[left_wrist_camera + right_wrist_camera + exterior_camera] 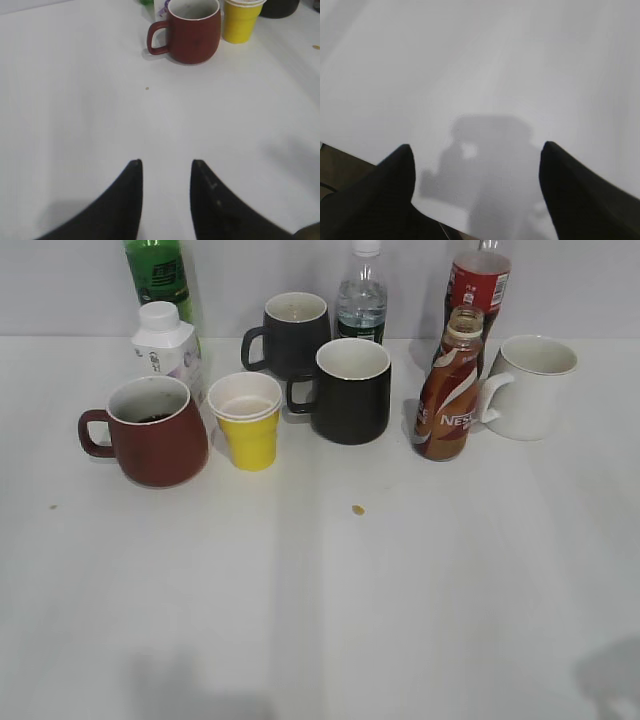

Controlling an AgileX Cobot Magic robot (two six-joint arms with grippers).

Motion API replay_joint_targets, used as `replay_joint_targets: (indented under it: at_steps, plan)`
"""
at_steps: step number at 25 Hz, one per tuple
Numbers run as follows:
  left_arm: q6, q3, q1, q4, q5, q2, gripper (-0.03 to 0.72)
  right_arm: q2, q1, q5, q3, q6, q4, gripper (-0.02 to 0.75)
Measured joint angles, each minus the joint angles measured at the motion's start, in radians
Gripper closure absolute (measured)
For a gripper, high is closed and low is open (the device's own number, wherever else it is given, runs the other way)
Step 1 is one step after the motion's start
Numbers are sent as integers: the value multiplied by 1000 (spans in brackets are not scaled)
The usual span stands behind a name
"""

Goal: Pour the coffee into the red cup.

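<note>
Far from the red cup [148,430], past the yellow cup [246,422] and black mugs, stands the coffee [449,390]. Left jaws hang spread and empty, cup well ahead. Right jaws gape wide over bare desk [520,60].

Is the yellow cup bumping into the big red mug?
Apart. In the exterior view a thin strip of white table shows between the red cup and the yellow paper cup. The left wrist view shows the same gap.
</note>
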State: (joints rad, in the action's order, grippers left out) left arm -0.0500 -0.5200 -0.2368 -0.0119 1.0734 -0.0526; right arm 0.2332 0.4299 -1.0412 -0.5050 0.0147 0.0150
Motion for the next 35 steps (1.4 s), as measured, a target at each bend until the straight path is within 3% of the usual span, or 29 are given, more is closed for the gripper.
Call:
replay_joint_targets:
  at_steps: [7, 10, 13, 15, 21, 35]
  plan:
    - [0, 0, 15, 0, 0, 1, 432, 0, -9, 0, 0, -1, -1, 162]
    - [0, 0, 112, 1, 0, 2, 432, -3, -102, 0, 0, -1, 0, 163]
    - [0, 0, 223, 1, 0, 21, 432, -41, -250, 0, 0, -2, 0, 163]
    - [0, 0, 260, 1, -3, 51, 432, -91, -317, 0, 3, -2, -1, 164]
    - [0, 0, 260, 1, -6, 59, 432, -237, -356, -1, 4, -4, -1, 164]
    - [0, 0, 231, 1, -7, 60, 432, -242, -352, -1, 4, -5, -1, 164]
